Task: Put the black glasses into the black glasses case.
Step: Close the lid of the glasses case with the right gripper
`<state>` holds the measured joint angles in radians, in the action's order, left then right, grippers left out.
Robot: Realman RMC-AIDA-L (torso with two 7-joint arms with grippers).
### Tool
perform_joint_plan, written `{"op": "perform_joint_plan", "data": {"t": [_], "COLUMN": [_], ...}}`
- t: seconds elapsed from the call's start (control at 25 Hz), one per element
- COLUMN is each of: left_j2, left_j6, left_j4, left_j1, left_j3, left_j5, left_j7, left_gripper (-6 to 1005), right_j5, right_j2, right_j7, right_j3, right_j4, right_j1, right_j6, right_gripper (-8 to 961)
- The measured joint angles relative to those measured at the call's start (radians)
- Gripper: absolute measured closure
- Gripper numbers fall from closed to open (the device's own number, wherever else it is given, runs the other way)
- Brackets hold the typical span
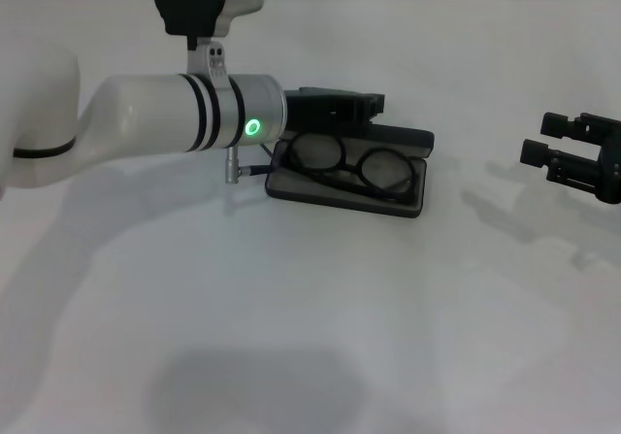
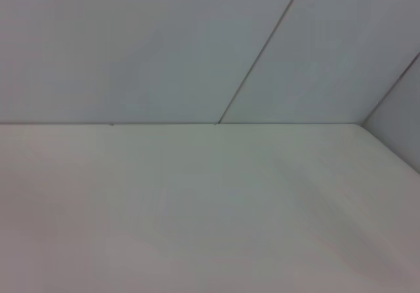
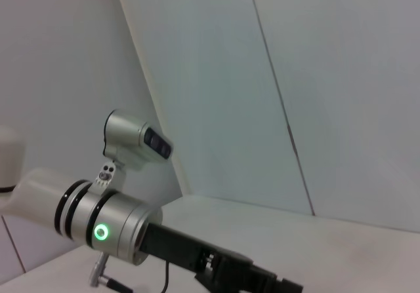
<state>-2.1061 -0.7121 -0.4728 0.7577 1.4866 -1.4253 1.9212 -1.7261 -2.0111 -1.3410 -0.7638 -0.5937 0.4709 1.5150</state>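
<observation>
The black glasses case (image 1: 406, 205) lies open at the middle of the white table in the head view, its lid (image 1: 408, 139) folded back on the far side. The black glasses (image 1: 351, 168) rest inside its tray, lenses side by side. My left arm reaches across from the left, and its left gripper (image 1: 374, 106) is closed on the lid. The same left gripper (image 3: 262, 280) shows low in the right wrist view. Off at the right edge, my right gripper (image 1: 543, 139) is open with nothing in it, well away from the case.
White table (image 1: 310, 337) stretches in front of the case toward me. A pale panelled wall (image 2: 164, 44) stands behind the table's far edge. My left forearm (image 1: 165, 114) with a green light crosses the left half of the scene.
</observation>
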Motion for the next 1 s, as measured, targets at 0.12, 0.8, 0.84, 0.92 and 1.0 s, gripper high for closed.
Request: {"op": "perform_joint_plan", "data": {"t": [0.12,0.8,0.84,0.92,1.0], "left_j2": [-0.001,-0.001,-0.001,0.0,0.001], "left_j6": [0.0,0.005,0.004,-0.001,-0.007], "left_j4": [-0.001,-0.06,-0.063,-0.067,-0.082], "left_j1": [-0.012,-0.115,-0.116,-0.119,-0.126], "left_j3": [0.001,0.145,0.146,0.148,0.149], "left_j5": [0.003,0.216,0.22,0.228,0.236], "left_j7": [-0.009,-0.144,-0.148,-0.155,-0.163], "left_gripper": [975,974,974,974,974], "right_j5": [0.001,0.007,0.009,0.015,0.02], "right_j2": [0.0,-0.002,-0.002,-0.002,-0.002], "right_j7": [0.0,0.002,0.002,0.002,0.002], "right_j3": [0.0,0.0,0.0,0.0,0.0], "right_j4": [0.0,0.0,0.001,0.005,0.007], "right_j1": [0.0,0.006,0.006,0.006,0.007], "right_j6": [0.0,-0.011,-0.011,-0.012,-0.012], "right_gripper": [378,378,378,378,378]}}
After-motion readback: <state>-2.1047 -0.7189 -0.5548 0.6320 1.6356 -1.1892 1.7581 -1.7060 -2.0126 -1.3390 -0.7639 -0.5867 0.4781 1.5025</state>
